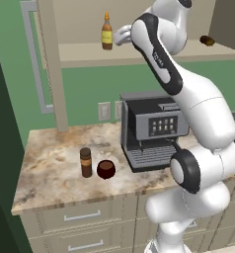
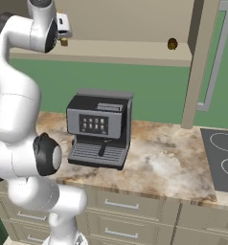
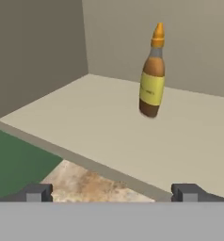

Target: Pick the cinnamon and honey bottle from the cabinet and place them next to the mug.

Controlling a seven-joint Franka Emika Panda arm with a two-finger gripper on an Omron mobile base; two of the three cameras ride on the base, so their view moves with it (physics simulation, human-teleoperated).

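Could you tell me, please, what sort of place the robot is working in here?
A simulated kitchen, most likely: an espresso machine stands on a marble-look counter above cream drawers, a hob is set into it, and an open wall cabinet holds a honey bottle.

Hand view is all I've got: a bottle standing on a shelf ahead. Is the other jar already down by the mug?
Observer: Yes. The cinnamon jar stands on the counter just left of the mug.
Operator: What else is on that counter?
Observer: A coffee machine, to the right of the mug.
Operator: Anything else on the shelf?
Observer: A small dark object lies far along the shelf from the honey bottle; I cannot tell what it is.
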